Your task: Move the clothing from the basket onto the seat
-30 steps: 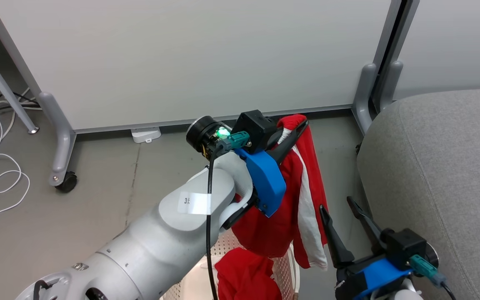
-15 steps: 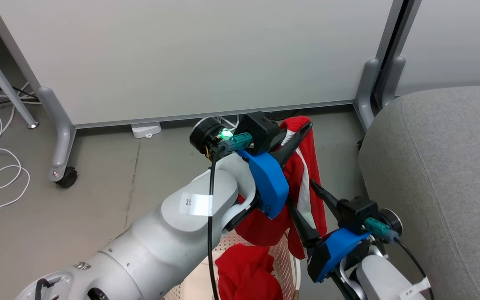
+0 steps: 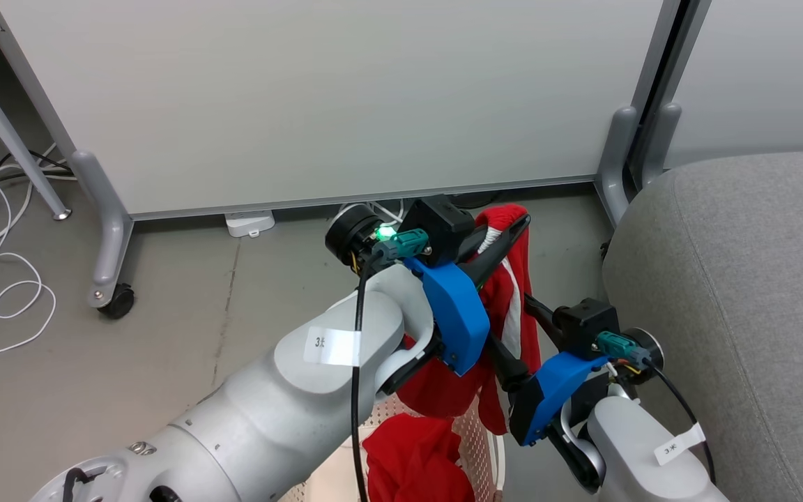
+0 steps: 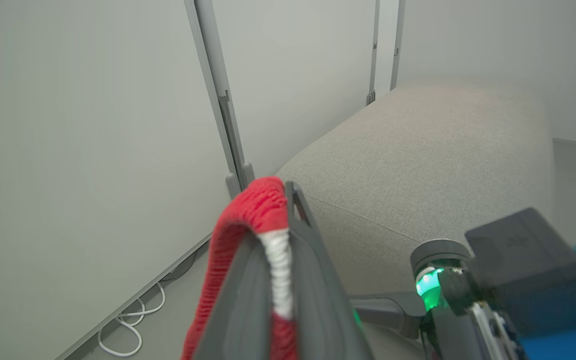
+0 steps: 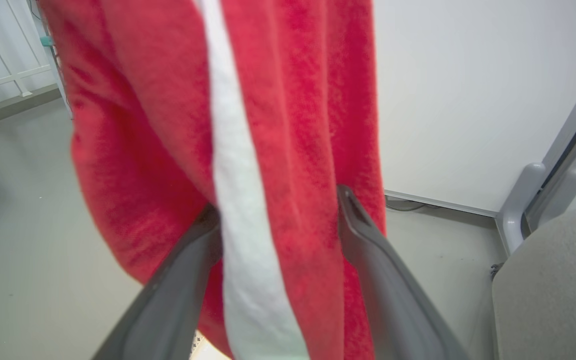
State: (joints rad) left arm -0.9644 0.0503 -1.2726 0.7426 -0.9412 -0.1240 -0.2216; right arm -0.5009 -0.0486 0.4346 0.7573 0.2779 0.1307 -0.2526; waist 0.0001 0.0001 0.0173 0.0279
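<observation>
Now the soft red white-striped garment is pinched tight by the left tool and hung straight down between the wide-spread fingers of the right tool.

Basket sits on the floor just left of the seat edge, one garment in it, second garment hanging right above; partition behind, cables far left.

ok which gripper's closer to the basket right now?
Right. The right gripper, open, straddles the hanging red garment partway down, above the basket; the left gripper pinches the garment's top edge, higher up.
</observation>
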